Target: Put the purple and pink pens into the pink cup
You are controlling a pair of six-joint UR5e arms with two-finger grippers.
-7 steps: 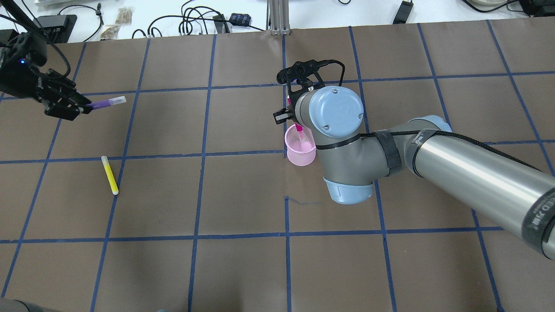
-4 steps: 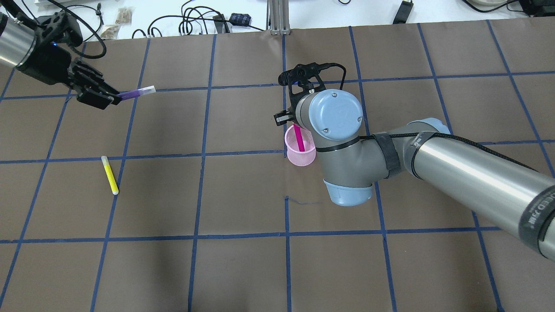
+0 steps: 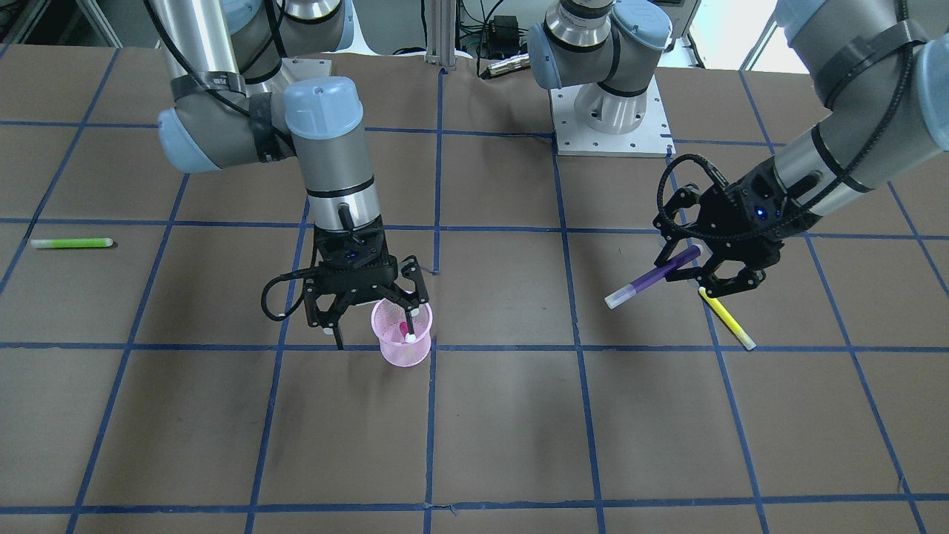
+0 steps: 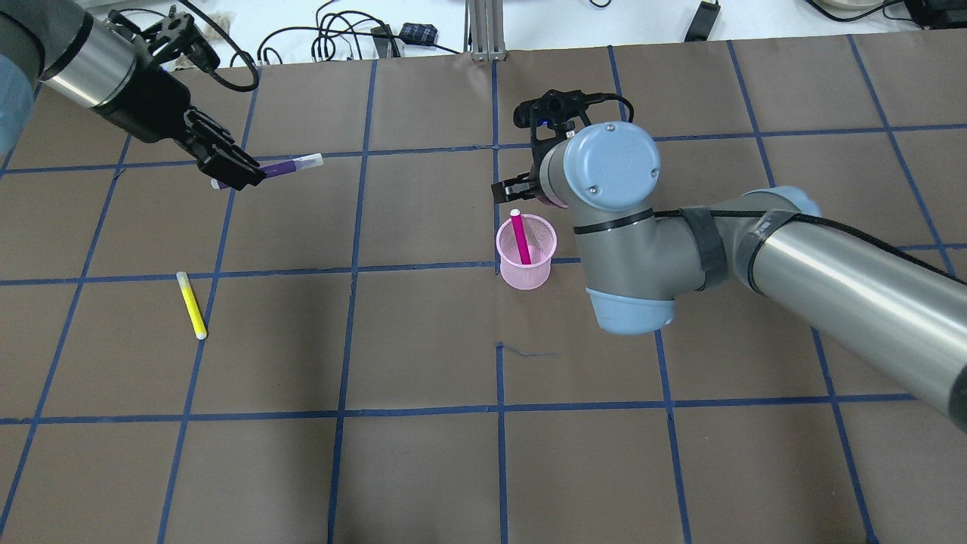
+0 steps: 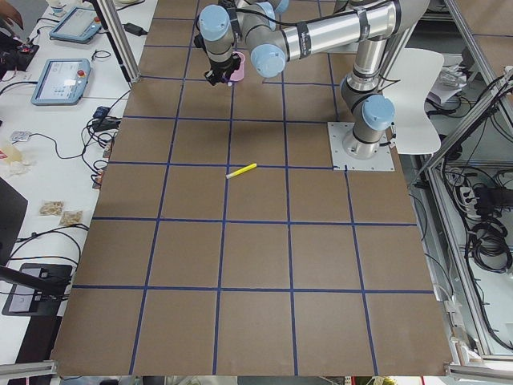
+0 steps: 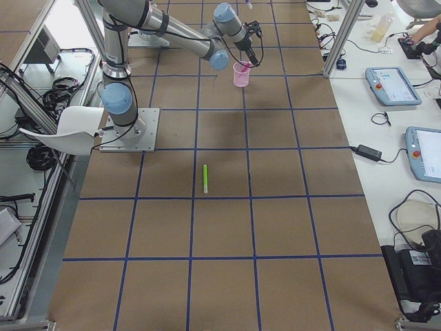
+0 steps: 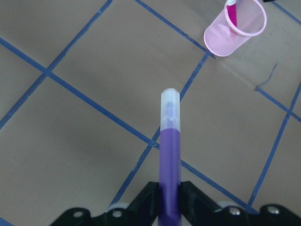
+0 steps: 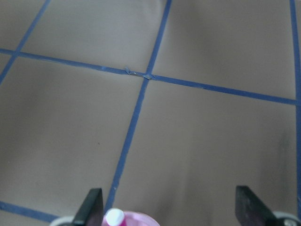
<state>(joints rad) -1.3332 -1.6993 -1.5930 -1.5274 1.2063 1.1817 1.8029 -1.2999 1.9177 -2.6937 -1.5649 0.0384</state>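
Observation:
The pink mesh cup [image 4: 526, 264] stands near the table's middle, with the pink pen [image 4: 520, 238] leaning inside it. My right gripper [image 3: 368, 326] is open and empty just above and beside the cup [image 3: 404, 343]. Its fingers [image 8: 91, 207] spread wide in the right wrist view, with the pen's white tip [image 8: 114, 217] at the bottom edge. My left gripper [image 4: 234, 172] is shut on the purple pen [image 4: 291, 165] and holds it level in the air, far left of the cup. The left wrist view shows the purple pen [image 7: 169, 155] pointing roughly toward the cup [image 7: 235, 30].
A yellow pen [image 4: 191, 305] lies on the brown mat, nearer the robot than my left gripper. A green pen [image 3: 70, 242] lies far out on my right side. Cables [image 4: 332, 38] and a metal post [image 4: 481, 30] sit at the far table edge.
My right gripper let go of the pink pen, which now stands in the cup, and drew back to the right. My left arm carried the purple pen to the right, toward the cup.

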